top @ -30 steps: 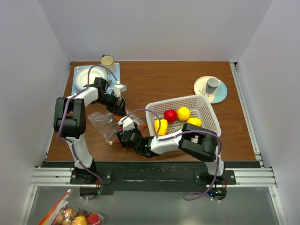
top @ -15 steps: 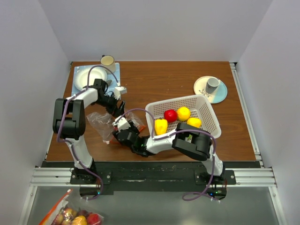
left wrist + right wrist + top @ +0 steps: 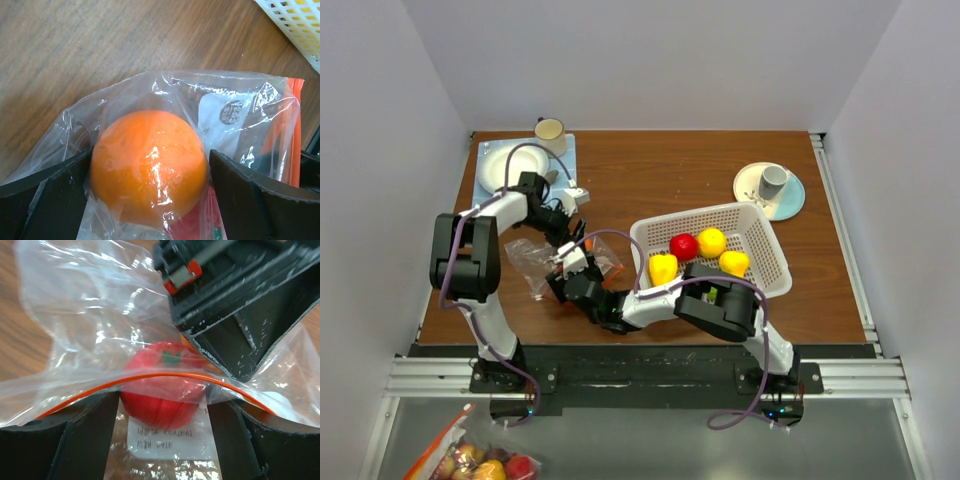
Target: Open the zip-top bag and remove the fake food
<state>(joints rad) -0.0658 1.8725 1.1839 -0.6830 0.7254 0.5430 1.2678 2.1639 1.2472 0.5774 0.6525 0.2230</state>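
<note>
The zip-top bag (image 3: 530,258) lies crumpled on the wooden table left of the white basket (image 3: 760,215). In the left wrist view the bag (image 3: 240,115) holds an orange fruit (image 3: 150,165), and my left gripper (image 3: 151,151) stands open astride it through the plastic. From the opposite side my right gripper (image 3: 162,400) is at the bag's mouth, open, with a red tomato (image 3: 162,380) lying between its fingers without touching them. The orange zip strip (image 3: 150,376) arcs over the tomato. In the top view the left gripper (image 3: 576,232) and right gripper (image 3: 558,278) meet over the bag.
The basket holds a yellow pepper (image 3: 663,268), a red fruit (image 3: 683,246) and two yellow pieces (image 3: 711,242). A white plate (image 3: 510,165) and a cup (image 3: 550,130) sit at the back left. A grey cup on a blue plate (image 3: 790,200) stands at the back right.
My right gripper has slid left toward the bag's mouth and its jaws have spread wider. The bag has shifted slightly left. The left gripper has stayed over the bag.
</note>
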